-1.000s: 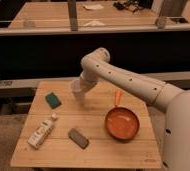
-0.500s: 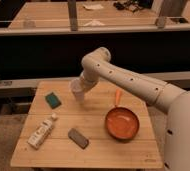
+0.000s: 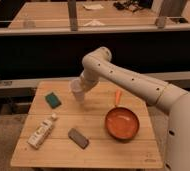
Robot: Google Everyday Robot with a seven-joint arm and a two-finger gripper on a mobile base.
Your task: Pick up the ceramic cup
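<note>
Gripper sits over the desk at the far edge, roughly 11 o'clock from desk centre, fingers closed on the ceramic cup. The cup is a small pale shape at the tip of the arm; it looks clear of the wood, but I can't tell that for sure from this angle.

My read: grasp made, lift is the step in hand. To do it well:
- Hold the fingers clamped, no regrip.
- Move straight up first, no sideways travel until the cup is well off the desk.
- Keep the wrist level so the tapered cup doesn't slide out.
- Go slow, since smooth ceramic can slip.

Around it:
- Green sponge at 9 o'clock from the cup, near but apart.
- White tube-like bottle lying down at 7 o'clock, well apart.
- Dark grey block at 6 o'clock, well apart.
- Orange pan at 4 o'clock, handle pointing toward the far edge, under the forearm.

Nothing blocks a vertical lift. The sponge is the only close neighbour, so avoid drifting toward 9 o'clock. The dark rail behind the desk at 12 o'clock limits any push backward.
</note>
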